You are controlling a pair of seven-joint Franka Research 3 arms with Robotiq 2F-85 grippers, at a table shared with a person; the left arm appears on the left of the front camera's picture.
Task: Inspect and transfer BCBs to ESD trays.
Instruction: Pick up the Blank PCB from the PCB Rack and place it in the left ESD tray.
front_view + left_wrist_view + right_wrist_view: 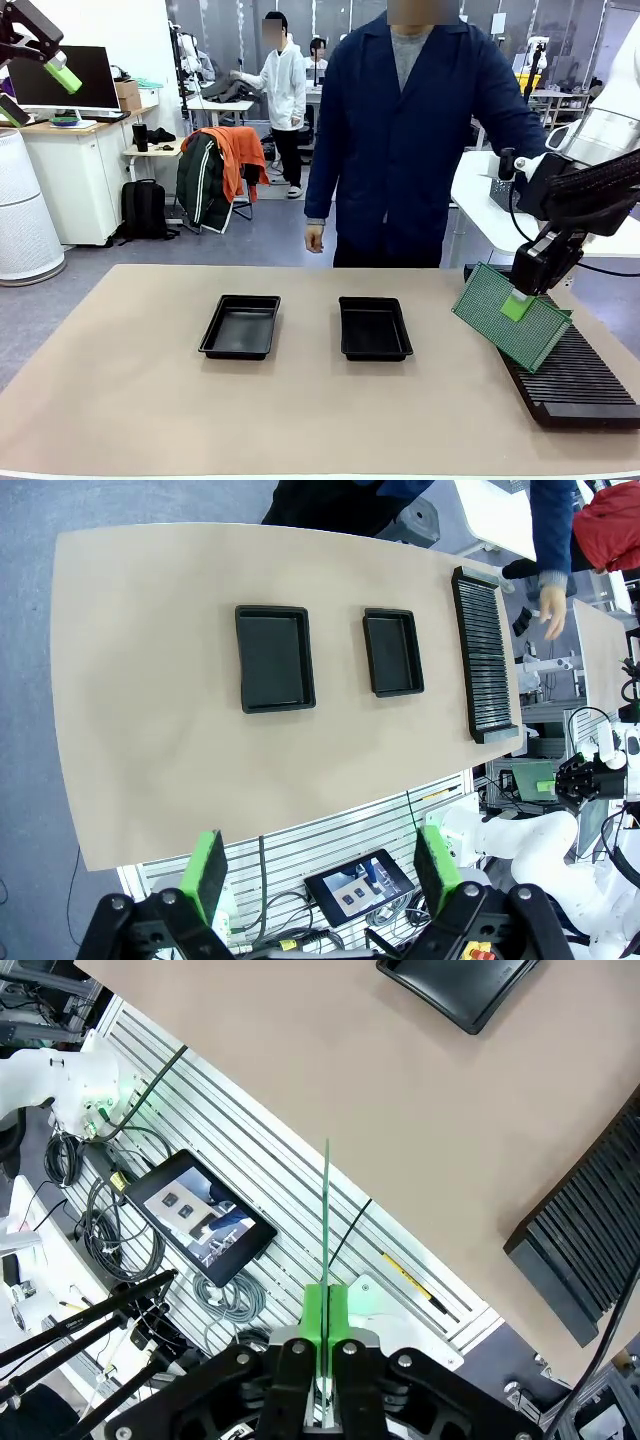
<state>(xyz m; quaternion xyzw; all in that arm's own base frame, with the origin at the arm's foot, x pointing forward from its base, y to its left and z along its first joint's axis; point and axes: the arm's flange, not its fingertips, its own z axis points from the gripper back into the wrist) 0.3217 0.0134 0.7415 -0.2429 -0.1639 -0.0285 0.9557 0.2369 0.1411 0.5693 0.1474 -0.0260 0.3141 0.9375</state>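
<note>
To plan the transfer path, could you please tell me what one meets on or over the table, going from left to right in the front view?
left ESD tray → right ESD tray → BCB, clamped in the right gripper.

Left tray (pixel 240 326) and right tray (pixel 374 328) side by side mid-tabletop (pixel 120 400), rack (pixel 580 385) along the right edge, board (pixel 485 310) above its left side.
</note>
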